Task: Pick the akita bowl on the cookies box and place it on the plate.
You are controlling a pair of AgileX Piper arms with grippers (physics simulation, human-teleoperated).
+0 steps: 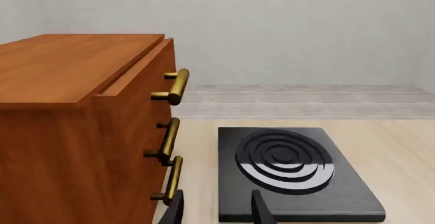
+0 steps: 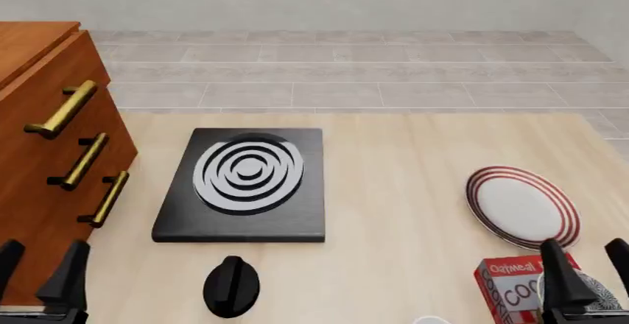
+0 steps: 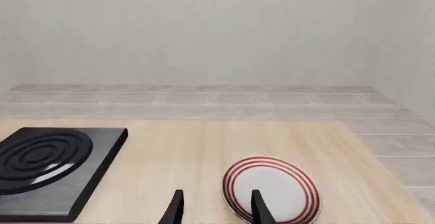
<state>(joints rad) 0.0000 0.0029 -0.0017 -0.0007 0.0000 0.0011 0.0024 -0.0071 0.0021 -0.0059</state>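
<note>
The red cookies box [image 2: 511,289] lies at the table's front right corner, cut off by the picture's lower edge. On it I make out a speckled patch of the akita bowl [image 2: 594,290], mostly hidden behind my right gripper [image 2: 587,254]. That gripper hangs open above the bowl and box with nothing between its fingers. The red-ringed white plate [image 2: 521,206] rests just beyond the box and also shows past the right gripper [image 3: 216,201] as the plate [image 3: 272,188]. My left gripper [image 2: 44,252] stands open at the front left, beside the cabinet, empty in the left wrist view [image 1: 217,203].
A wooden cabinet [image 2: 40,155] with three brass handles fills the left side. A black stove burner [image 2: 246,180] with grey rings sits mid-table, and a black knob [image 2: 231,286] lies in front of it. Bare wood separates burner and plate.
</note>
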